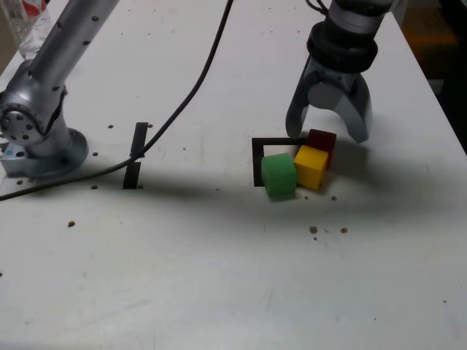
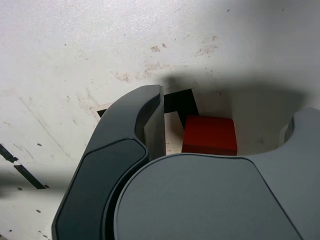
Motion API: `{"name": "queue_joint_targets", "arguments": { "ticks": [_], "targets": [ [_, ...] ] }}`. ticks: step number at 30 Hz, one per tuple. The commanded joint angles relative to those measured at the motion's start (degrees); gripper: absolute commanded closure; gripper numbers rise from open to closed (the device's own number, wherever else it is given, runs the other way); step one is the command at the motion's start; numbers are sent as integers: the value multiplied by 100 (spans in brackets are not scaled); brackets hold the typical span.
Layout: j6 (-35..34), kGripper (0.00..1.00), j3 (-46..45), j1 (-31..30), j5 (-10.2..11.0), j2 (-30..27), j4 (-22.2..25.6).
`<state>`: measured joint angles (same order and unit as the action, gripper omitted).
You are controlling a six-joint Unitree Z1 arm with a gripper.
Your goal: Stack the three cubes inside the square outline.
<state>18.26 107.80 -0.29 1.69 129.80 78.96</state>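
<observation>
Gripper [image 1: 330,135] jaws spread wide right over the red cube [image 1: 322,143], yellow cube [image 1: 311,166] and green cube [image 1: 279,175] beside it

Three cubes [image 1: 311,165], one square outline [image 1: 257,162]

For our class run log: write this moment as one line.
gripper: open, above red cube | yellow cube, green cube: unstacked, on table | square outline: partly covered

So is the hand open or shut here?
Open. The hand has its two fingers spread wide, straddling the red cube without gripping it.
</observation>
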Motion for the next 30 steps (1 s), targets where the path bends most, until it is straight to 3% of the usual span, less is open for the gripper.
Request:
{"name": "queue_joint_targets", "arguments": {
  "ticks": [1,12,17,30],
  "targets": [
    [2,13,-34,11,-1,26,-55],
    [-22,22,-203,11,-15,116,-242],
    [-71,52,-334,11,-117,119,-543],
    [345,91,-305,11,-337,-35,-651]
  ]
}}
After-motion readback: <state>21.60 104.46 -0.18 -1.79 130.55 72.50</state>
